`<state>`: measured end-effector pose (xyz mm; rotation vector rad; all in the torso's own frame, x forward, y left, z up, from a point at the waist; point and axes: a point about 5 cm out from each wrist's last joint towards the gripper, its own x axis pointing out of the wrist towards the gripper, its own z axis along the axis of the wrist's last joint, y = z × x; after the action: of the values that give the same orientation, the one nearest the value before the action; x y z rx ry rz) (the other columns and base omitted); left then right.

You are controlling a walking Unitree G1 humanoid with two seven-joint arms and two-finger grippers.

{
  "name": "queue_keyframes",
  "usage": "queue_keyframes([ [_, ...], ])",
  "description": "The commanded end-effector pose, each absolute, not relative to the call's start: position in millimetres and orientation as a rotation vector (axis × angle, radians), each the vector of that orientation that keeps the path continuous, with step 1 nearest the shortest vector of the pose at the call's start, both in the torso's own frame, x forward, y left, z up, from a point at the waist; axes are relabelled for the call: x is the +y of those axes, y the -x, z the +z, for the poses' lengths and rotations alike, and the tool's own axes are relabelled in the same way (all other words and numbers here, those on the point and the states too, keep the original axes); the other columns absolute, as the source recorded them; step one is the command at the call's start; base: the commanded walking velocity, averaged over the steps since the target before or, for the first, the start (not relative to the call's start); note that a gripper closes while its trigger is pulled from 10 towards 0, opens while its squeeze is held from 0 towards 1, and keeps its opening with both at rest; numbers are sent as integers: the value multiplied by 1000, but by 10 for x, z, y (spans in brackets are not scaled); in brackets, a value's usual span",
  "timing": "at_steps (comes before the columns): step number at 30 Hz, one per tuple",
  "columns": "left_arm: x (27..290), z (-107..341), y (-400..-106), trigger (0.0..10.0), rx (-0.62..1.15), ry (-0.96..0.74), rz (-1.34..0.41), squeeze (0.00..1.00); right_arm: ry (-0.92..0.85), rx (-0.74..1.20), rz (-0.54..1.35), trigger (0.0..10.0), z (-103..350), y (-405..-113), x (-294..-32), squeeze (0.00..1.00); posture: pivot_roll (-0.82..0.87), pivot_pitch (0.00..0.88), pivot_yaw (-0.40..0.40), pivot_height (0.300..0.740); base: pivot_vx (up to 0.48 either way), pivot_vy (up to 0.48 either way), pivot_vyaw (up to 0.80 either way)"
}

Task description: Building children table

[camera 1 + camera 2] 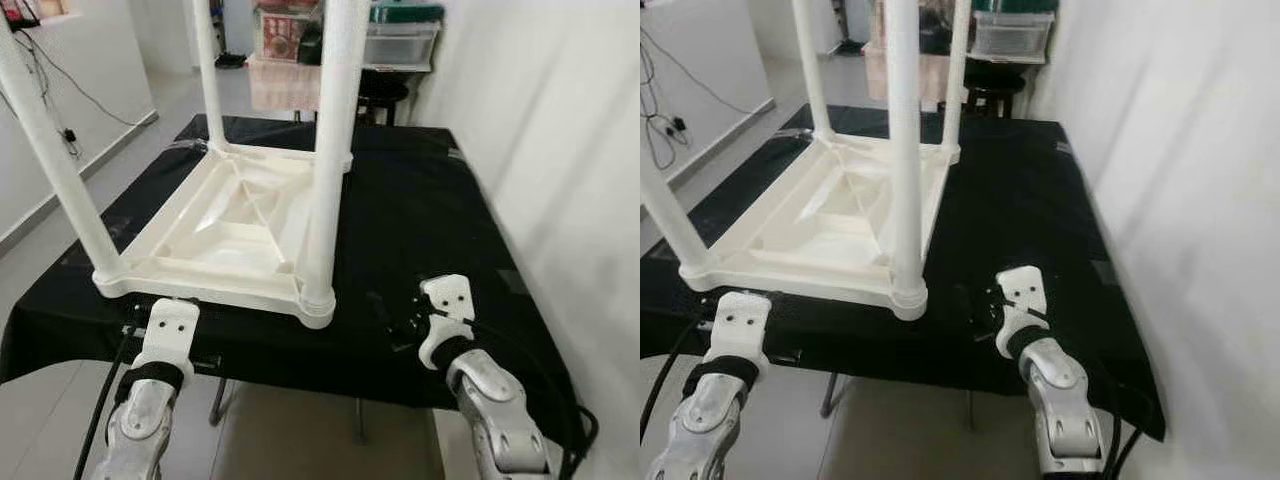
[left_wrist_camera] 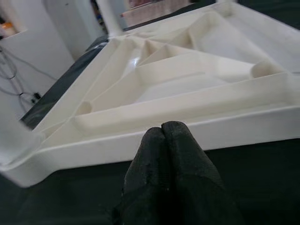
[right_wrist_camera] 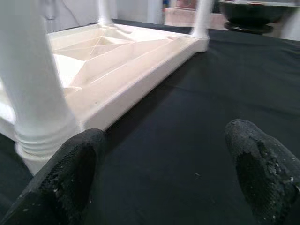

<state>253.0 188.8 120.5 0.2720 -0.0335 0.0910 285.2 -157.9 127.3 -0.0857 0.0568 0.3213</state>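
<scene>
Lying upside down: children table [image 1: 235, 235], legs up, on black cloth [image 1: 420, 210].
Left gripper [image 2: 163, 133]: fingers pressed together, at table edge.
Right gripper [image 3: 164, 164]: fingers spread, over cloth.

1. The children table [image 1: 230, 230] lies upside down on the worktop [image 1: 420, 210], towards its left, legs pointing up.
2. The left claw [image 2: 161, 129] sits at the table's near edge, fingers together.
3. The right claw [image 3: 164, 168] rests right of the near right leg [image 1: 330, 150], fingers spread.
4. A stool [image 1: 383, 92] stands beyond the far edge.
</scene>
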Motion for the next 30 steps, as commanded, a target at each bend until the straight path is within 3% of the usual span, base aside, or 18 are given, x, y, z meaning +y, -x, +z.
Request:
queue_keyframes([
  [1,1929,1164,-2544,10000,-7,-296,111,0,64,58,344,10000,1268,-2869,-1541,0,-14,0,-33,740,0,480,-800],
  [4,1922,1175,-2551,10000,-13,-300,110,0,66,60,341,10000,1281,-2860,-1545,0,-17,0,-30,740,0,480,-800],
  [8,1858,1226,-2579,10000,-32,-323,65,0,123,118,216,10000,1269,-2855,-1671,0,-26,0,-24,740,0,0,0],
  [30,1810,1241,-2642,10000,-35,-316,23,0,176,187,76,10000,1225,-2957,-1838,0,-38,0,-31,740,0,0,0],
])
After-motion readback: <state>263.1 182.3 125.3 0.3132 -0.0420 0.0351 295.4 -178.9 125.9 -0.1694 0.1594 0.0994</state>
